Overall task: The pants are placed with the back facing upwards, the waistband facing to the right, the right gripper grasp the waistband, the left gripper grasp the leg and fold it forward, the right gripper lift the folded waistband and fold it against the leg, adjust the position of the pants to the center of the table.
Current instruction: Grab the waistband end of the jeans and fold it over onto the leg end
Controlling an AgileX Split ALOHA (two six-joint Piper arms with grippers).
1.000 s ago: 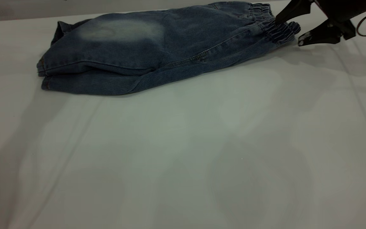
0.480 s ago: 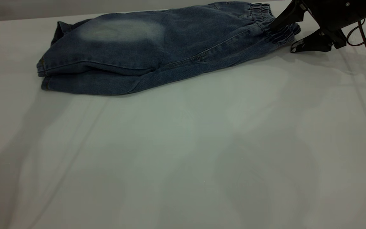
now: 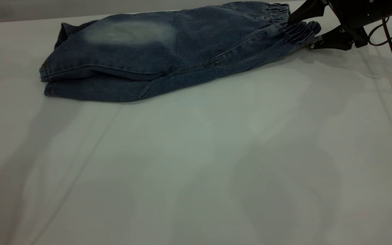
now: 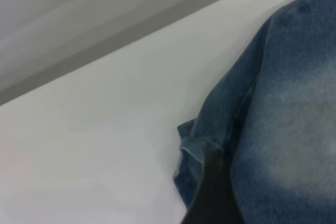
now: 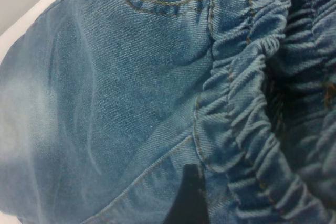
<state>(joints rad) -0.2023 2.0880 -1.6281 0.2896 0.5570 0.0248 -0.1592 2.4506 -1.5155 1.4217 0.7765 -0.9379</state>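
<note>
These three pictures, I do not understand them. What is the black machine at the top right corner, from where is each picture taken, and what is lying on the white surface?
The black thing is the right gripper, the two-fingered claw at the end of a robot arm. The wide picture comes from a camera outside the rig; the other two come from small cameras on the wrists of the two arms.

On the white table lie the pants, blue denim shorts folded lengthwise, with a faded pale patch on top. The right gripper's fingers are open, one above and one below the waistband, the gathered elastic edge, and nothing is lifted yet. The right wrist picture shows that ruffled band very close.

The left wrist picture looks at the leg end of the shorts; the left gripper itself is outside the wide picture, and I cannot tell its fingers' state.
</note>
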